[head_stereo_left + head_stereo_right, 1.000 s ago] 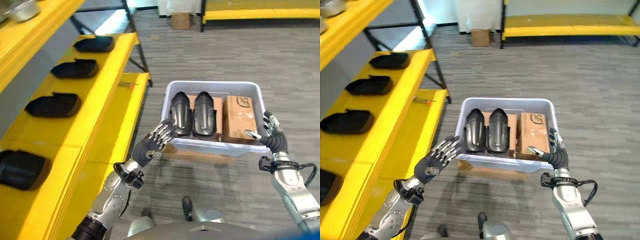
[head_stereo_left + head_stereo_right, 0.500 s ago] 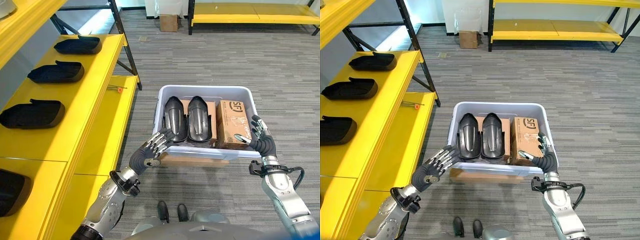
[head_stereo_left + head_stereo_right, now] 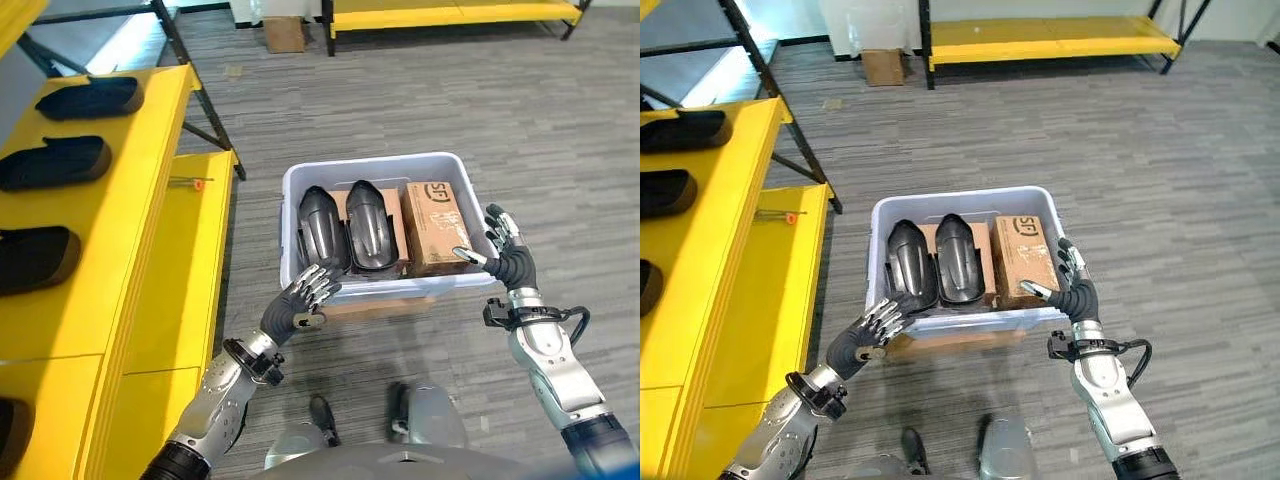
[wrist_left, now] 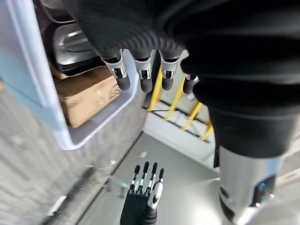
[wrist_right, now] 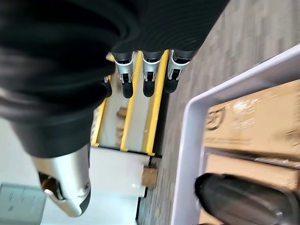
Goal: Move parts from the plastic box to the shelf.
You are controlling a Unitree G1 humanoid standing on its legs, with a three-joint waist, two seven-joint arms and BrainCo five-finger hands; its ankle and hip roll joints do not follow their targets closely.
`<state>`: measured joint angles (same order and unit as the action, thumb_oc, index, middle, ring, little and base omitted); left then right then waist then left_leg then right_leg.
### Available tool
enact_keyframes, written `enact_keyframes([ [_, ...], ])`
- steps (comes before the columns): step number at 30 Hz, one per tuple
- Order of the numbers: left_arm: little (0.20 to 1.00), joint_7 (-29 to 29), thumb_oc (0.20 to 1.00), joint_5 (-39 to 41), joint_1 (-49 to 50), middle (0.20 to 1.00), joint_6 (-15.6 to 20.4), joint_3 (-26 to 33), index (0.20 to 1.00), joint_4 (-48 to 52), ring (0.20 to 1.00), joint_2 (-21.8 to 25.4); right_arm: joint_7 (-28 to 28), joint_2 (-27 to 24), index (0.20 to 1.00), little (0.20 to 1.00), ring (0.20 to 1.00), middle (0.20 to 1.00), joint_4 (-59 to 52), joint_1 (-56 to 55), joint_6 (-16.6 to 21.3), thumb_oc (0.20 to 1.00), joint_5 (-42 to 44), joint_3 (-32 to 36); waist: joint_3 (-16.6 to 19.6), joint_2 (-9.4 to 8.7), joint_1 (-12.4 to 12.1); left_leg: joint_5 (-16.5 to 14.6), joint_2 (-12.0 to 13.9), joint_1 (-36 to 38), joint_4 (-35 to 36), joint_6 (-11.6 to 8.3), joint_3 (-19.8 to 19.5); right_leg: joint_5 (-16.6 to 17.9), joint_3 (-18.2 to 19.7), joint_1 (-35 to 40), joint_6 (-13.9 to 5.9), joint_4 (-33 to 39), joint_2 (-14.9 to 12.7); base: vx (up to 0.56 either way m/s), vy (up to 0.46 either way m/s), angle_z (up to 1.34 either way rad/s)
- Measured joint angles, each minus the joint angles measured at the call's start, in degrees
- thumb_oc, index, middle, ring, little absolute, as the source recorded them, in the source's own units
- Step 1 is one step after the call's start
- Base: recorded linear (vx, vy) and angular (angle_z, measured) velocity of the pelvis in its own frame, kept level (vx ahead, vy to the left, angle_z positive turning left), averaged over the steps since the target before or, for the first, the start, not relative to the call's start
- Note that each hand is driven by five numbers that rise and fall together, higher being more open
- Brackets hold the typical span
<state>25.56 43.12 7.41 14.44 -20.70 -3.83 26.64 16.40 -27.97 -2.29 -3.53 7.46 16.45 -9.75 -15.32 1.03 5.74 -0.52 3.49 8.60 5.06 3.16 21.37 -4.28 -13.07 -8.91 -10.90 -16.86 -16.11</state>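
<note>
A pale plastic box [image 3: 385,164] sits on a cardboard box in front of me. Inside lie two black moulded parts [image 3: 345,228] side by side, with a brown cardboard box [image 3: 434,226] to their right. My left hand [image 3: 296,308] hovers open at the box's near left corner, fingers straight and holding nothing. At the box's near right corner my right hand [image 3: 504,261] is open too, its thumb reaching over the rim by the cardboard box. The yellow shelf [image 3: 130,180] on the left carries several black parts [image 3: 52,163] in a row.
A lower yellow shelf board [image 3: 195,250] with a small orange-tipped tool [image 3: 188,183] lies between the shelf and the box. A cardboard carton [image 3: 285,33] and another yellow rack [image 3: 1040,35] stand at the far end of the carpet.
The camera has swung right, so shelf and box sit further left in view. Both hands remain open at the box's near corners, holding nothing.
</note>
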Motion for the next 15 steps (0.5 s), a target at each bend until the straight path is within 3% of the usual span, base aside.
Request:
enact_keyframes([
  [3,1.000,-1.35,1.000,-0.11,-0.17,1.000,1.63,-0.10,1.000,-2.98,1.000,1.05,0.16,1.13,1.000,1.000,1.000,1.000,0.42,-1.65,-0.36,1.000,-0.02,-0.94,0.52,-2.68,-0.22,0.05,1.30,2.51,0.21,-3.67,0.23,8.89,1.13,3.92,-3.23,12.83,-4.20,0.14,-0.344,0.00],
  [5,1.000,-2.26,1.000,-0.24,1.54,1.000,2.31,0.01,1.000,-3.82,1.000,2.31,0.06,2.16,1.000,1.000,1.000,1.000,0.51,-2.25,-0.37,1.000,-0.25,-2.50,1.54,-5.15,-0.51,0.09,2.66,3.47,0.33,-7.14,-0.02,13.74,1.03,5.51,-1.86,15.63,-5.53,0.13,-0.321,0.07],
  [6,1.000,-2.45,1.000,-1.70,3.46,1.000,2.75,0.22,1.000,-4.12,1.000,3.65,0.09,4.27,1.000,1.000,1.000,1.000,0.81,-3.64,-0.39,1.000,-0.43,-2.51,2.44,-7.17,-0.89,0.24,3.56,4.32,0.50,-10.26,-0.72,13.23,0.81,7.24,-1.17,16.21,-5.41,0.15,-0.448,0.06],
  [7,1.000,-3.48,1.000,-2.04,4.60,1.000,2.56,0.07,1.000,-5.00,1.000,1.51,0.16,4.29,1.000,1.000,1.000,1.000,2.07,-3.13,-0.88,1.000,-0.54,-2.15,2.34,-4.07,-1.21,0.03,6.92,4.67,0.43,-11.10,-0.38,13.41,-0.71,7.34,-0.73,15.43,-1.81,0.13,-0.412,0.03],
  [8,1.000,-3.37,1.000,-2.25,5.89,1.000,2.65,-0.35,1.000,-4.05,1.000,0.88,0.30,3.90,1.000,1.000,1.000,1.000,1.83,-3.42,-0.86,1.000,-0.71,-1.72,2.20,-2.91,-0.73,0.31,9.15,4.28,-0.18,-11.10,-0.32,11.85,-1.54,7.55,0.91,15.19,0.20,0.16,-0.336,-0.04],
  [11,1.000,-3.75,1.000,-2.84,7.20,1.000,2.68,-0.43,1.000,-1.42,1.000,-0.95,0.18,-0.55,1.000,1.000,1.000,1.000,2.05,-4.24,-1.79,1.000,-1.00,-0.50,1.60,0.90,-0.38,1.86,12.11,3.97,-1.52,-10.61,-0.19,10.35,-2.54,8.90,1.88,15.17,3.55,0.17,-0.372,0.16],
  [15,1.000,-4.36,1.000,-3.04,7.53,1.000,2.69,1.45,1.000,1.03,1.000,-1.27,0.28,-3.71,1.000,1.000,1.000,1.000,1.10,-6.90,-2.02,1.000,-0.97,1.25,1.77,1.31,-0.31,1.99,12.56,1.91,-3.60,-10.75,-2.79,9.32,-4.23,10.29,1.64,16.30,3.60,0.14,-0.314,0.28],
])
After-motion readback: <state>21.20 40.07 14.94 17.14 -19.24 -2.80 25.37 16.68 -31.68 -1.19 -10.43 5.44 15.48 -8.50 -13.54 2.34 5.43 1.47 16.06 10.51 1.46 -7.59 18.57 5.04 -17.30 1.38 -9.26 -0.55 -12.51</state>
